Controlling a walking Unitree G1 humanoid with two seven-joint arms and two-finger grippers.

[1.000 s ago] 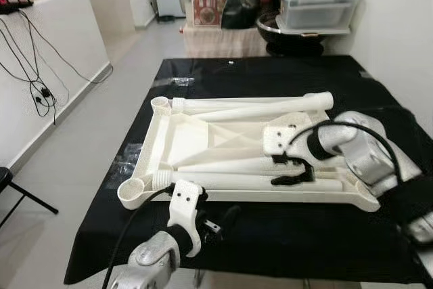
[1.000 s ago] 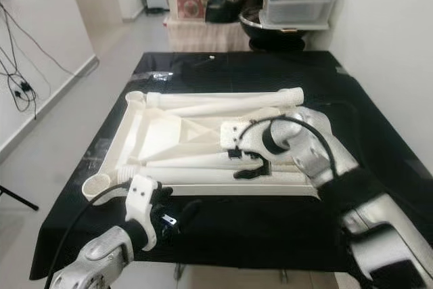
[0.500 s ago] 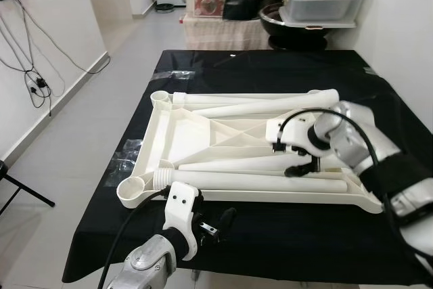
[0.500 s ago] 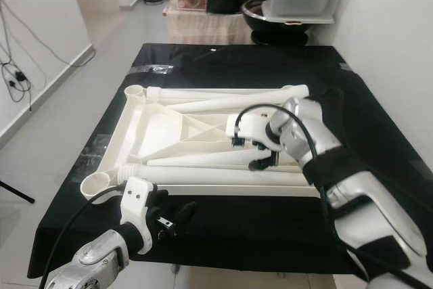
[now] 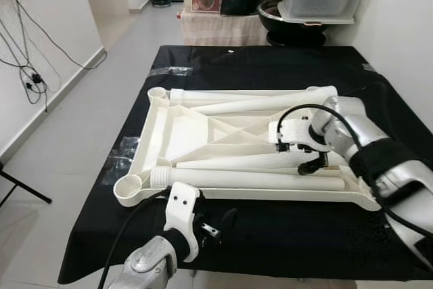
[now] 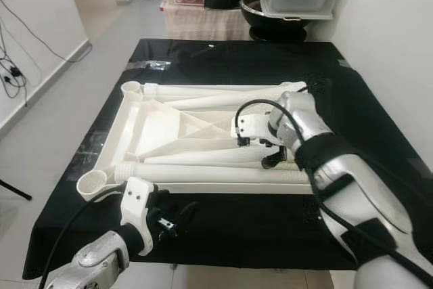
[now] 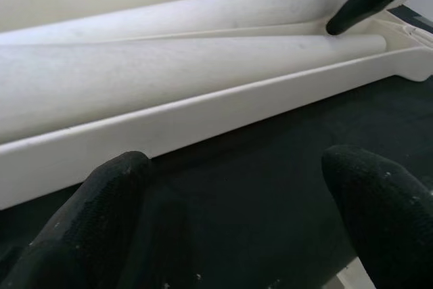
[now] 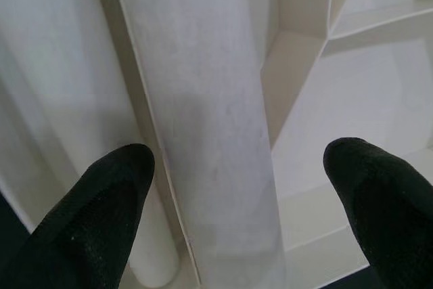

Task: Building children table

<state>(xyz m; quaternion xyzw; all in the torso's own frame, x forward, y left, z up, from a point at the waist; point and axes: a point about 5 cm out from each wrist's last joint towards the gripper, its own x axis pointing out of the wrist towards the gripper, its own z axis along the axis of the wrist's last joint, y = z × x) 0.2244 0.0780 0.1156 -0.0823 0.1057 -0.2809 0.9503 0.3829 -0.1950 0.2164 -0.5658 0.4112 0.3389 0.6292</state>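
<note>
White tabletop [image 5: 183,133] lies upturned on the black table [image 5: 284,235]; right pincer [image 8: 237,187] spread over a leg [image 8: 203,113], left pincer [image 7: 237,214] spread at 6 o'clock

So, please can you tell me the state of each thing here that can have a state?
Tabletop: upside down on the black table, no leg fitted.
Legs: loose, lying flat inside the tabletop.
Corner socket: empty.
Right tool: open, over a leg.
Left tool: open, over the table beside the tabletop's near rim.
</note>
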